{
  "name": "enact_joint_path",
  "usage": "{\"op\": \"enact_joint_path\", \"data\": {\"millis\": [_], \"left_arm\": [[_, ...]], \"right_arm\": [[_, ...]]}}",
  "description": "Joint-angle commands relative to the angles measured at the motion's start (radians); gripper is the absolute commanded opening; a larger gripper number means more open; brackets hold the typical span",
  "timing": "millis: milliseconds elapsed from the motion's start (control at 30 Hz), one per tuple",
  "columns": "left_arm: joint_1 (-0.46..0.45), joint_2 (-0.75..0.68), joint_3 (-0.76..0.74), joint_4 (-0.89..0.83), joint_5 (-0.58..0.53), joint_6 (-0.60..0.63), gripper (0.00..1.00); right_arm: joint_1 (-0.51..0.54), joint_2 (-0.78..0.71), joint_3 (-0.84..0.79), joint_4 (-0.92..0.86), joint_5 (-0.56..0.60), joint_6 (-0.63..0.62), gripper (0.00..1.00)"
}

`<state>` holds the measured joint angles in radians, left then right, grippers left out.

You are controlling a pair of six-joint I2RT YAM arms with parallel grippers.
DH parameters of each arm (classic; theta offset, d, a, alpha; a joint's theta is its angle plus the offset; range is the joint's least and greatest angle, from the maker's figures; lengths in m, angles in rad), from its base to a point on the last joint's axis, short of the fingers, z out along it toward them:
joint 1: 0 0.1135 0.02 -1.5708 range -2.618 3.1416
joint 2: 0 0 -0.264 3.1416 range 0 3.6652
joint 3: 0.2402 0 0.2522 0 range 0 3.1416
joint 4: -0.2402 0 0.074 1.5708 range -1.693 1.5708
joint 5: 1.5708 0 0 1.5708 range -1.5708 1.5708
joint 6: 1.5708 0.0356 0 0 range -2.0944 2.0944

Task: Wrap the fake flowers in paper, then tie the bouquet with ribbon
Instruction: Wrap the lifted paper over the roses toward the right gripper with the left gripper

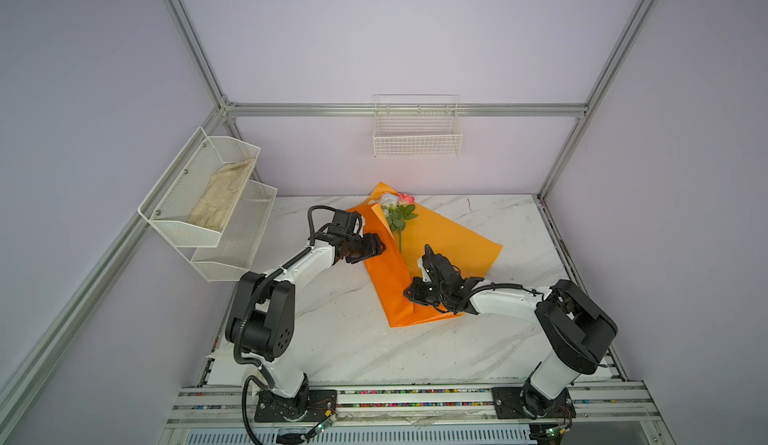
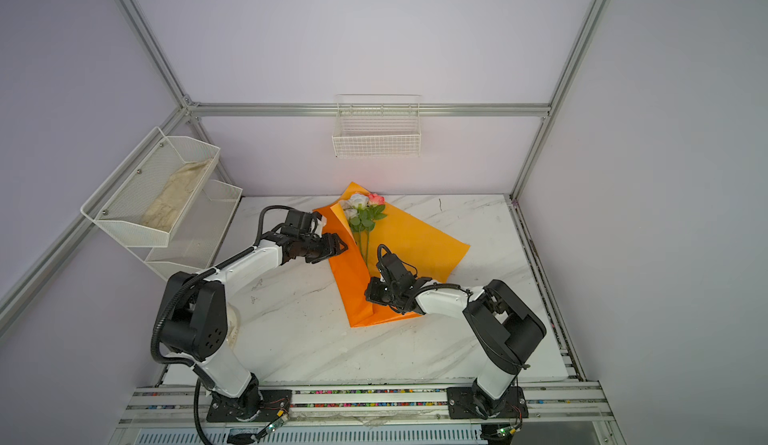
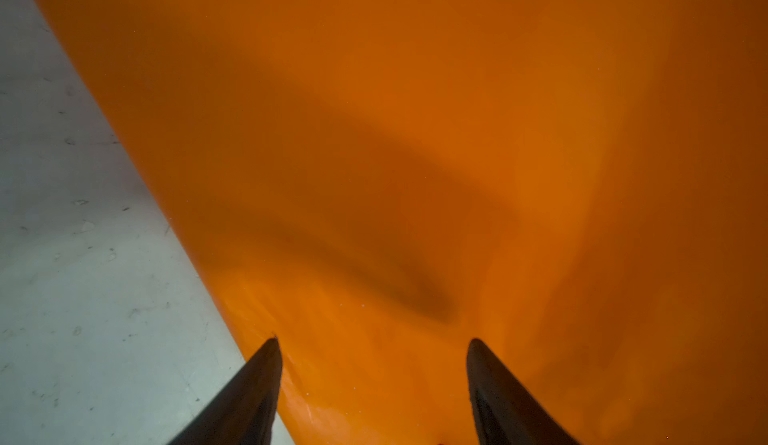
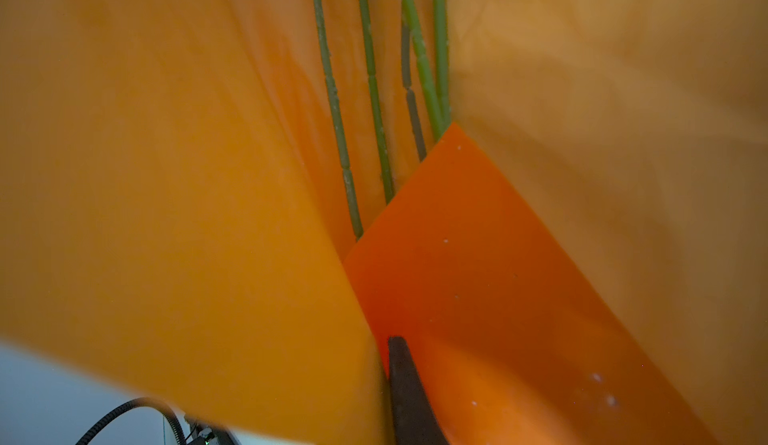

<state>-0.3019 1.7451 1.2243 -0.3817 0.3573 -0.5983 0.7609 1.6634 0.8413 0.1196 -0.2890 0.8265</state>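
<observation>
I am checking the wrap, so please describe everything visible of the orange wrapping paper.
The orange wrapping paper is a thin sheet lying on the marble table. A folded flap covers the stems' lower ends. The right gripper pinches a lifted fold at its near end; the open left gripper hovers at its left edge.

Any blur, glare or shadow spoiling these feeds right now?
Left wrist view: orange paper fills most of it, soft, with a dark shadow streak. Right wrist view: stems sharp, near paper blurred. Both top views: even light, flowers crisp.
</observation>
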Motion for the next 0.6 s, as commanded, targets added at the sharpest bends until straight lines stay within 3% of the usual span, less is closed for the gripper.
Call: {"op": "enact_joint_path", "data": {"millis": [0,233,567], "left_arm": [[0.0,0.02,-0.015,0.087,0.064,-0.026,0.67],[0.0,0.089,-0.011,0.09,0.052,-0.021,0.67],[0.0,0.124,0.005,0.071,0.022,-0.013,0.67]], "right_arm": [[-0.009,-0.039,-0.057,0.048,-0.031,0.042,0.09],[-0.012,-0.063,-0.133,0.135,-0.092,0.093,0.11],[-0.087,-0.039,-0.063,0.096,-0.102,0.023,0.41]]}}
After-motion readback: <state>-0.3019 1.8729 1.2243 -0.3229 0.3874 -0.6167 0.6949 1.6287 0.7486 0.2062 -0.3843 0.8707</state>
